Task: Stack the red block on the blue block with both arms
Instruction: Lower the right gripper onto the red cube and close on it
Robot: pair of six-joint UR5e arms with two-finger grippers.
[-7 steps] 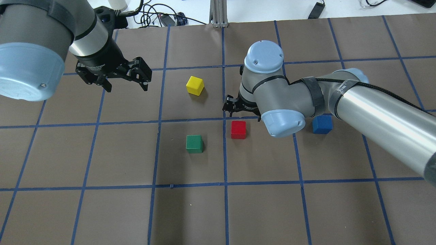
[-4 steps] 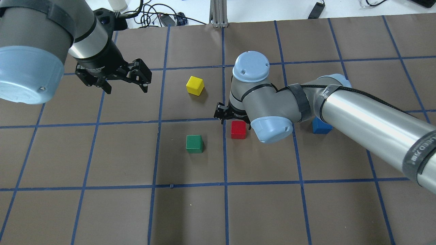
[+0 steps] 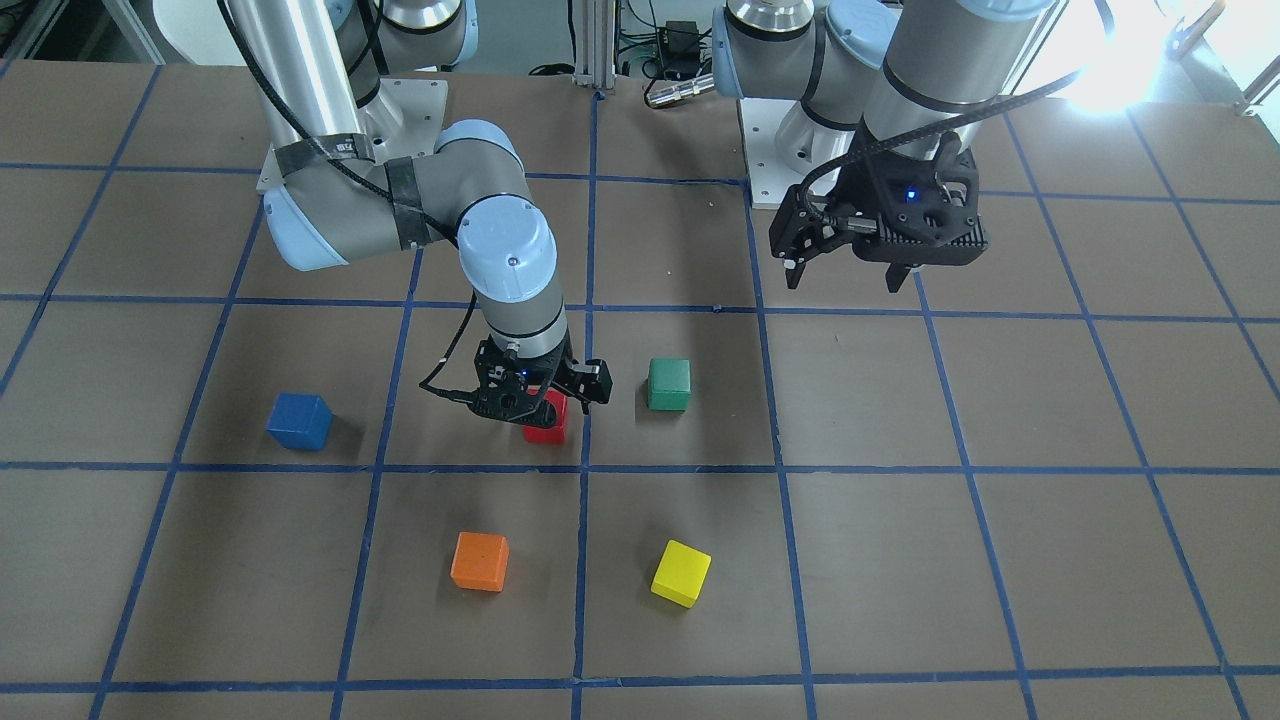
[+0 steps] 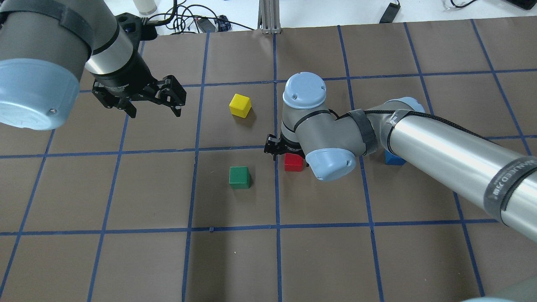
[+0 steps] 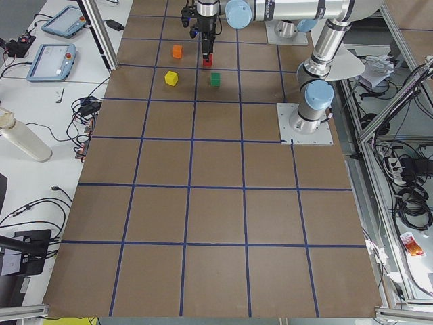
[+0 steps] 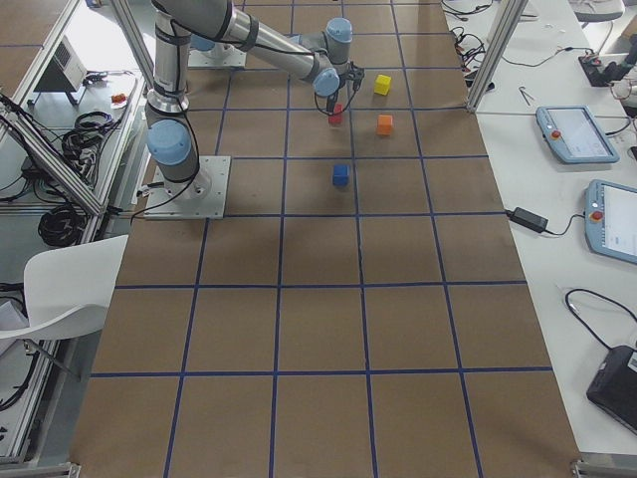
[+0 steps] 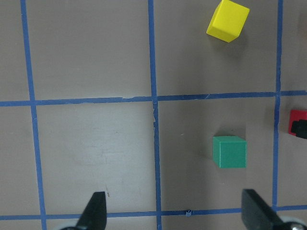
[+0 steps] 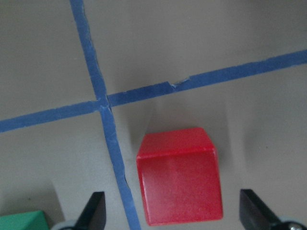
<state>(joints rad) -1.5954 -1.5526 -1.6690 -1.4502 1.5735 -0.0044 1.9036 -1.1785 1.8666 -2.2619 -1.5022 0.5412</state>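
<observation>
The red block point(image 8: 178, 182) lies on the brown table between the open fingers of my right gripper point(image 8: 175, 215), with a gap on each side. In the front-facing view the right gripper point(image 3: 540, 398) hangs low right over the red block point(image 3: 546, 422). The overhead view shows only the near part of the red block point(image 4: 293, 163) under the wrist. The blue block point(image 3: 299, 421) sits alone, apart from the red one; in the overhead view the blue block point(image 4: 392, 158) is partly hidden by the right arm. My left gripper point(image 4: 155, 111) is open and empty, high above the table.
A green block point(image 4: 239, 177) sits just left of the red one. A yellow block point(image 4: 240, 105) lies further out. An orange block point(image 3: 479, 561) lies beyond the red block, hidden overhead by the right arm. Blue tape lines grid the table point(image 4: 126, 260).
My right gripper has moved left and back over the red block and come lower around it. The left arm has barely shifted. No block has moved.
</observation>
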